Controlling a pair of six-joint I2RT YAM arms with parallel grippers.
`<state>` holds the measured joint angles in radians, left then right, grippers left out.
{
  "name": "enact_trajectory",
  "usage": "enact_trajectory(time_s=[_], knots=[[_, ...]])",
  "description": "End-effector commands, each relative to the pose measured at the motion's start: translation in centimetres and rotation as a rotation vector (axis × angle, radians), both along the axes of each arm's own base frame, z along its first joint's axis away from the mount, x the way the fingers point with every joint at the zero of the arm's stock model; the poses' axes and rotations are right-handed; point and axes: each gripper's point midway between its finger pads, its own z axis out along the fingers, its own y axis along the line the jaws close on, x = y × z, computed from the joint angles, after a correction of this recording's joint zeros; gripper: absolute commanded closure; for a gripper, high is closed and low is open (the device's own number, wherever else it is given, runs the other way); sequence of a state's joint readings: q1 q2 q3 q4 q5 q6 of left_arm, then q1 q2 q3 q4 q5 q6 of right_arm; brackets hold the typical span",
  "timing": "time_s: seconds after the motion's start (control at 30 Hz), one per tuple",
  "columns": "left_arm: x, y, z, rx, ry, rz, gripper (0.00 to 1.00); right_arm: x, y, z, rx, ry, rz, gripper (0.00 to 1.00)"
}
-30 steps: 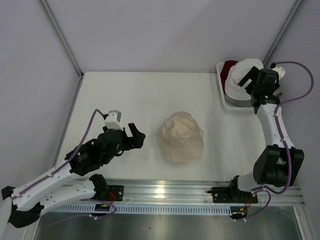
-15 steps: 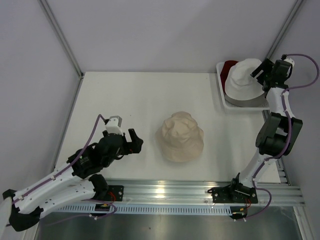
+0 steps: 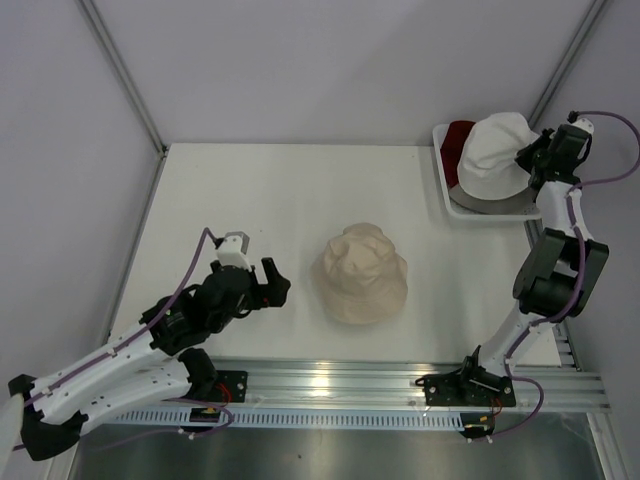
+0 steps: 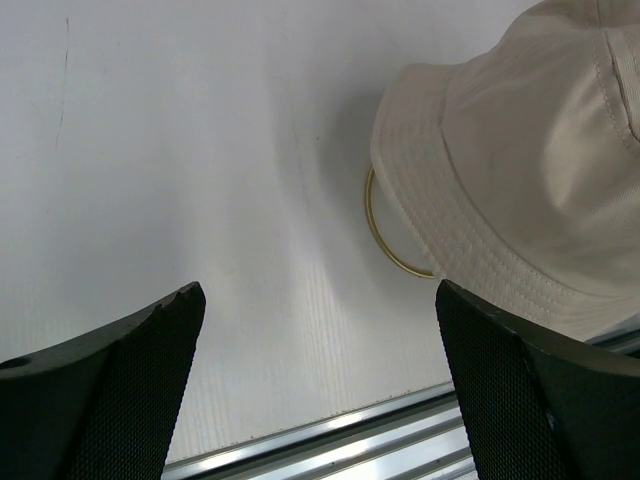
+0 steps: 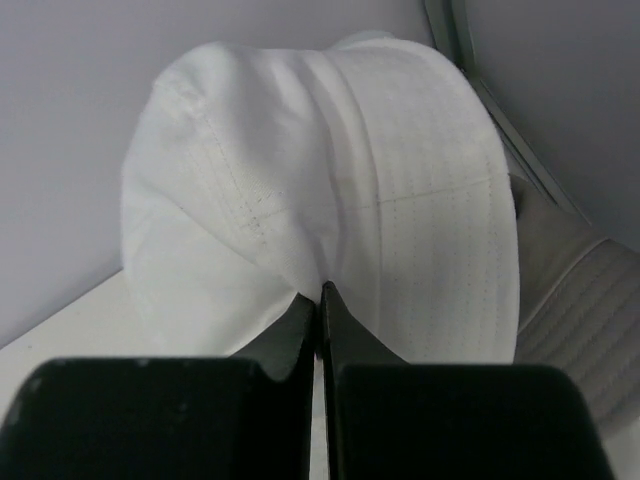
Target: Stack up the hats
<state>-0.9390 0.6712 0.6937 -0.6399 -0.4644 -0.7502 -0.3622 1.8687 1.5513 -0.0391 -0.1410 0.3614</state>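
Note:
A beige hat (image 3: 361, 272) sits mid-table over a gold wire stand; the same beige hat (image 4: 520, 170) fills the upper right of the left wrist view. My left gripper (image 3: 272, 283) hovers open just left of it, nothing between its fingers. At the back right, a white hat (image 3: 495, 157) lies on a grey hat (image 3: 500, 202) in a white basket (image 3: 443, 190), with a dark red hat (image 3: 456, 140) behind. My right gripper (image 3: 528, 156) is shut on the white hat (image 5: 330, 170), pinching its fabric at the right side. The grey hat (image 5: 575, 300) shows beneath.
The gold ring base (image 4: 385, 245) of the stand peeks from under the beige hat's brim. An aluminium rail (image 3: 400, 385) runs along the near table edge. Grey walls close in the back and both sides.
My right gripper swung from above the white hat to its right side and closed on the fabric. The left gripper shifted a little, still open.

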Motion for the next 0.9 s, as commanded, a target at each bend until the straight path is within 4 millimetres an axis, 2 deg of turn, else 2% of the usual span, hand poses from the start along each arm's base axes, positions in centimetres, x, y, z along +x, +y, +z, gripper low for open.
enact_trajectory(time_s=[0.0,0.07,0.1,0.13,0.17,0.2,0.23,0.27,0.3,0.33,0.37,0.47,0.5,0.57,0.6,0.63,0.7,0.73,0.8,0.83,0.87], knots=[[0.9,-1.2,1.9,-0.034,-0.04,-0.018,0.01,-2.7,1.8,11.4,-0.078,-0.261,0.044,1.0],[1.3,-1.9,2.6,-0.038,-0.053,-0.032,0.0,-4.0,3.4,11.8,-0.012,-0.264,0.068,1.0],[1.5,-2.0,2.6,-0.026,-0.055,-0.037,0.01,-5.2,5.3,13.9,0.065,-0.315,0.105,1.0],[1.7,-2.2,2.6,-0.019,-0.055,-0.038,0.01,-5.9,6.6,14.6,0.107,-0.338,0.141,1.0],[1.9,-2.6,3.9,-0.032,-0.068,-0.045,0.01,-6.5,8.9,15.3,0.147,-0.359,0.216,1.0],[2.1,-2.8,3.6,-0.005,-0.057,-0.05,0.0,-7.8,10.5,16.9,0.173,-0.402,0.246,1.0],[2.2,-2.9,3.7,0.006,-0.052,-0.054,0.0,-8.4,11.8,17.7,0.182,-0.413,0.277,1.0],[2.4,-3.2,4.5,0.001,-0.062,-0.057,0.0,-9.0,14.2,18.5,0.192,-0.417,0.349,1.0],[2.6,-3.3,4.3,0.016,-0.056,-0.06,0.0,-9.7,15.5,18.9,0.192,-0.41,0.385,1.0],[2.7,-3.5,4.6,0.014,-0.061,-0.062,0.01,-10.9,17.0,20.7,0.175,-0.434,0.426,1.0],[2.8,-3.5,4.3,0.02,-0.061,-0.057,0.0,-11.8,19.5,21.2,0.191,-0.43,0.505,1.0],[3.3,-3.2,4.3,0.003,-0.069,-0.02,0.01,-15.0,23.6,22.6,0.275,-0.44,0.633,1.0],[3.6,-2.7,4.1,-0.006,-0.064,0.019,0.01,-16.1,25.5,23.1,0.298,-0.456,0.694,1.0],[3.8,-2.0,4.4,-0.034,-0.071,0.054,0.01,-18.4,27.5,23.7,0.357,-0.461,0.75,1.0],[4.0,-1.3,3.9,-0.032,-0.068,0.075,0.01,-19.4,28.8,24.1,0.369,-0.468,0.791,1.0],[4.1,-0.8,4.5,-0.054,-0.089,0.083,0.01,-20.5,30.1,24.1,0.384,-0.458,0.832,1.0],[4.3,0.4,3.8,-0.051,-0.086,0.105,0.0,-22.9,31.7,24.8,0.386,-0.455,0.894,1.0],[4.3,0.8,3.9,-0.059,-0.092,0.111,0.01,-24.1,32.7,24.4,0.394,-0.424,0.933,1.0],[4.2,1.9,4.2,-0.068,-0.112,0.126,0.0,-26.0,33.2,24.9,0.413,-0.394,0.954,1.0],[4.1,2.2,3.7,-0.059,-0.111,0.131,0.0,-26.9,33.7,25.1,0.433,-0.387,0.977,1.0],[4.0,2.7,4.1,-0.057,-0.135,0.131,0.0,-27.7,34.1,24.7,0.479,-0.357,1.001,1.0]])
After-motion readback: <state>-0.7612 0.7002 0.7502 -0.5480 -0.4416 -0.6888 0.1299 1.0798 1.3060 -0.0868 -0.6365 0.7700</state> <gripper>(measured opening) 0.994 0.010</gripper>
